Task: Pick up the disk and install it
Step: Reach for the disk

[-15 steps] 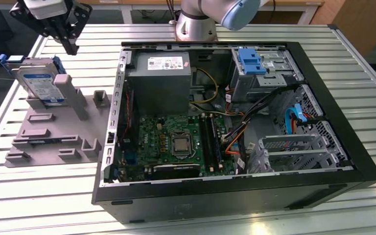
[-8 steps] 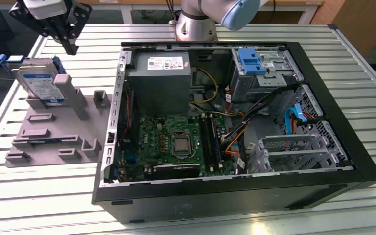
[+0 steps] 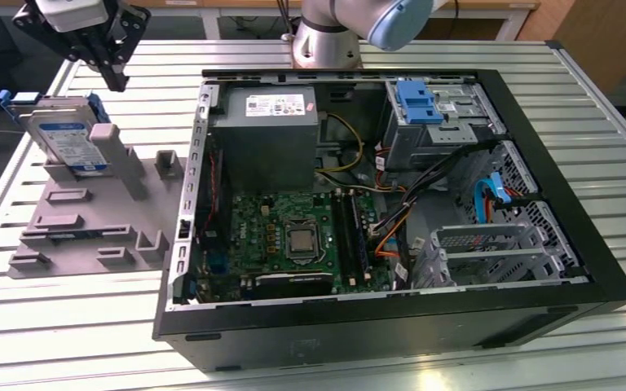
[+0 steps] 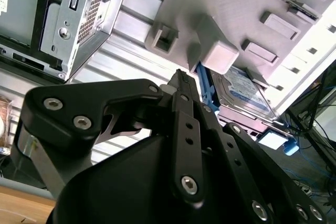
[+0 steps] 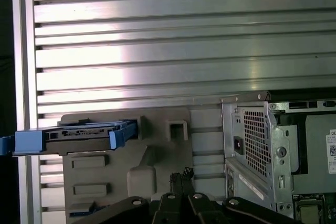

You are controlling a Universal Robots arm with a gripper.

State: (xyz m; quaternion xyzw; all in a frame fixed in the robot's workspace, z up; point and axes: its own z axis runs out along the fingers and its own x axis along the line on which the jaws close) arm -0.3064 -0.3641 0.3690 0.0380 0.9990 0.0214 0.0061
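One table (image 3: 30,326): slatted metal, bearing everything else.
Case (image 3: 574,269): open tower on its side, mid-table; board, cables (image 3: 443,175) and drive cages exposed.
Rack (image 3: 74,220): grey holder just beside the case, on the exterior view's left.
Disk (image 3: 68,142): on edge in the rack's far slot, label showing, blue rail around it; not yet lifted, not in the case.
Gripper (image 3: 115,80): hangs above the rack, apart from the disk; its fingers look pressed together and hold nothing.
Stage: judged an approach to the pick; nothing installed.
Risk, closed tips: coming down like this they would strike the disk's top edge instead of straddling it, and could tip it out of its slot.
Risk, offset: the tips seem nearer the rack's post (image 3: 117,163) than the disk's middle; a grasp there might catch the post too, or only the plastic rail, which may flex and slip.
Risk, cables: they crowd the cages and could snag a carried disk.
Exterior view: gives the case's inside and the height gap between gripper and disk.
First wrist view: gives the disk edge-on, rail ends jutting past the rack, plus the case's rear panel.
Second wrist view: gives the label behind the post and the tips meeting.
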